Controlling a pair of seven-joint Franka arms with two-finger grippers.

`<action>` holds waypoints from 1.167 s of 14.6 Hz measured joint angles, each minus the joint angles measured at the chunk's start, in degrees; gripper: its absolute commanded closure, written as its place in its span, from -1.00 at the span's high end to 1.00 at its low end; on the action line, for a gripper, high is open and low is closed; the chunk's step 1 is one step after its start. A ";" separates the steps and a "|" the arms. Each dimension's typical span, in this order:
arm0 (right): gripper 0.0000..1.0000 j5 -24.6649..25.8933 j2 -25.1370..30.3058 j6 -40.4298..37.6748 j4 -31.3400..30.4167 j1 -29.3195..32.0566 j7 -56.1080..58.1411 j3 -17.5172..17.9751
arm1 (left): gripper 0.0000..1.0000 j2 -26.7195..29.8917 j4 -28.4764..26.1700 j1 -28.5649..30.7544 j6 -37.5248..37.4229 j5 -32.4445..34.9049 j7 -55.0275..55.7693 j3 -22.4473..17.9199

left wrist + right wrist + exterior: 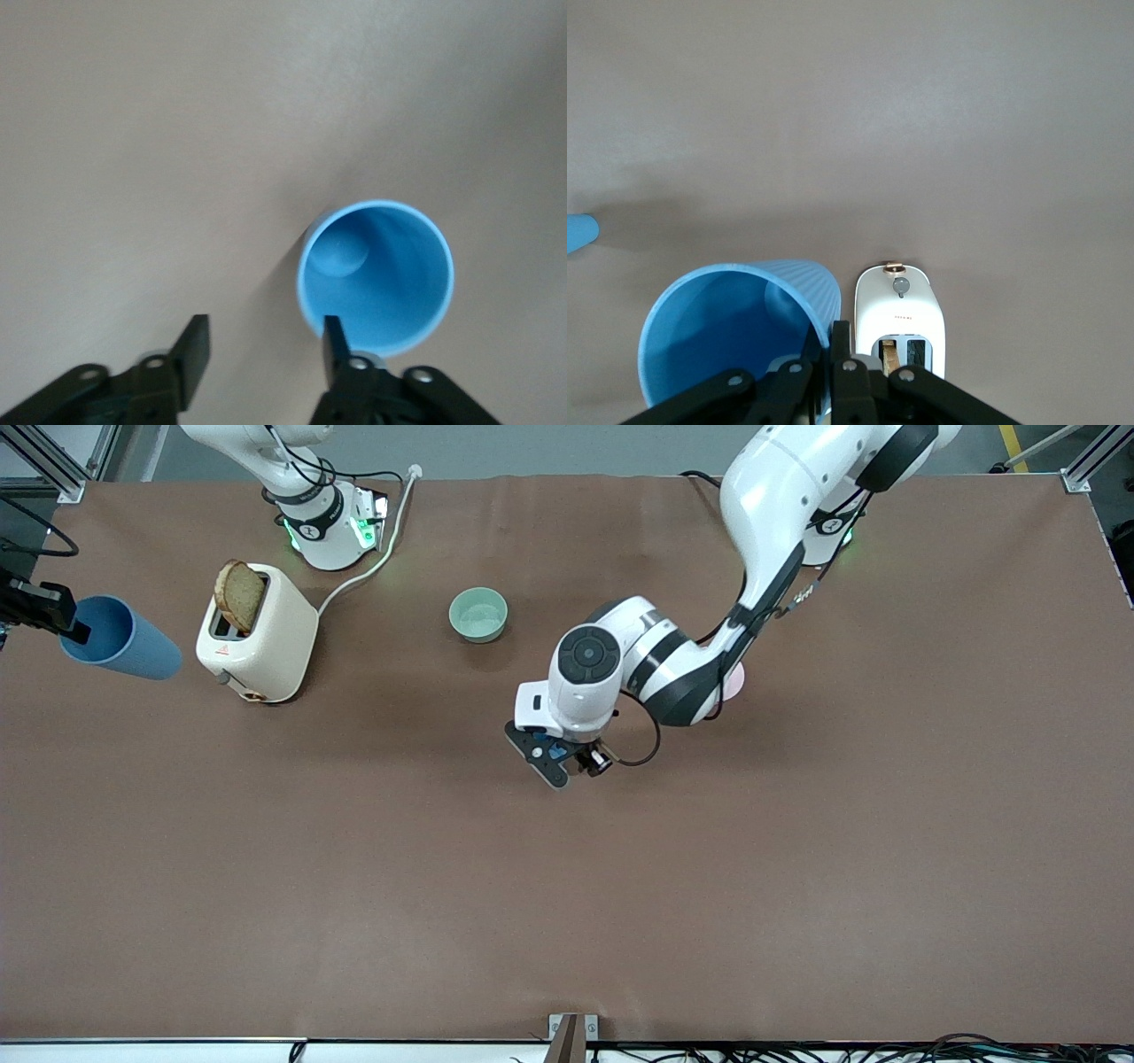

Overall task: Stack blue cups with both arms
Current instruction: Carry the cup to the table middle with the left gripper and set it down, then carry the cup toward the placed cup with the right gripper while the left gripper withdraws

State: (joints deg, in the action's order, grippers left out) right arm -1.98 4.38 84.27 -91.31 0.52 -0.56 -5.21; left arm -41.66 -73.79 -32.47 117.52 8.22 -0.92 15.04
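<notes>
Brown matte cloth covers the table from edge to edge. At the middle left of the front frame, the right gripper is cut off by the frame edge; only its black tip shows, with most of its arm out of view above the base at upper left. It is clamped on the rim of one blue cup, held in the air and tilted with its mouth toward the frame edge, over the right arm's end of the table. In the right wrist view the two fingers sit close together, pinching the cup wall at the lower left of that frame.

At frame centre, the left arm bends down from the upper right, elbow folded, wrist pointing at the table. Its gripper is largely hidden under the white wrist housing. The second blue cup is hidden in the front view; the left wrist view shows it upright on the cloth, smooth and tapered. The left gripper's fingers stand wide apart, one of them at the cup's rim; contact cannot be judged.

A cream toaster holding a slice of bread stands near the held cup. A mint-green bowl sits above centre. A pink object is mostly hidden by the left arm.
</notes>
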 measured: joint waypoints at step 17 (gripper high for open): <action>-0.95 -5.81 -7.45 16.13 -0.55 -17.22 -23.60 1.38 | 1.00 23.95 0.13 26.38 -17.92 -6.50 4.41 -17.70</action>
State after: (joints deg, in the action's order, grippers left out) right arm -7.79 -3.07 100.40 -91.86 -16.70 -24.16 -3.84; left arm -17.71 -73.66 -6.09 99.60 1.73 3.49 -2.67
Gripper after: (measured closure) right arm 0.952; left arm 0.000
